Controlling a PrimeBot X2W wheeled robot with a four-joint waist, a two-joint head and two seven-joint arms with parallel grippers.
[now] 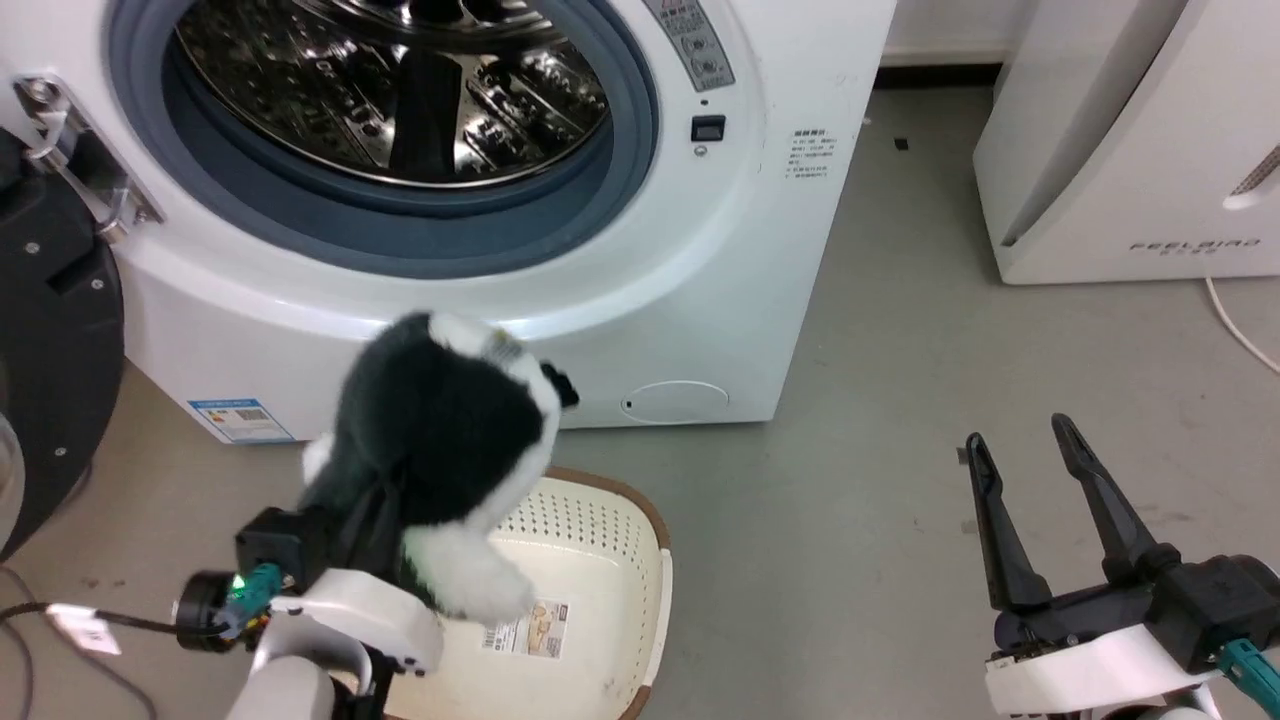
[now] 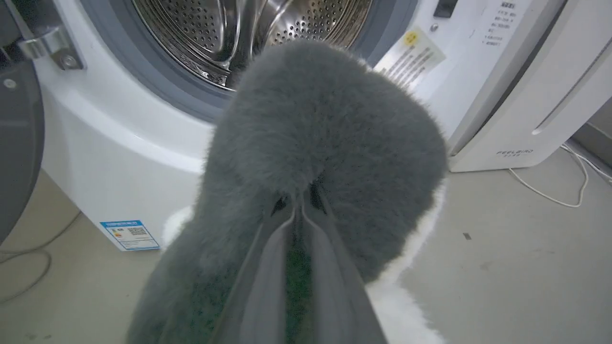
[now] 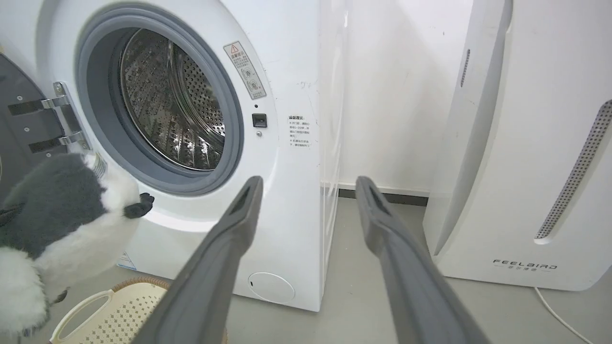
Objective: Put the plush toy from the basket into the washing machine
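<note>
The black-and-white plush toy (image 1: 440, 440) hangs in the air above the cream basket (image 1: 600, 530), just below the washing machine's (image 1: 700, 300) open grey door ring. My left gripper (image 1: 375, 525) is shut on the toy's black back; in the left wrist view its fingers (image 2: 267, 267) pinch into the grey fur of the plush toy (image 2: 325, 134), with the steel drum (image 2: 205, 33) straight ahead. The right wrist view shows the plush toy (image 3: 62, 215) at the left, over the basket (image 3: 114, 310). My right gripper (image 1: 1020, 450) stands open over bare floor at the right, holding nothing.
The round black door (image 1: 50, 330) hangs open at the washer's left. A white FEELBIRD appliance (image 1: 1140, 150) stands to the right, with a white cable (image 1: 1240, 330) on the floor. Grey floor lies between washer and appliance. A dark cable (image 1: 60, 620) trails at the lower left.
</note>
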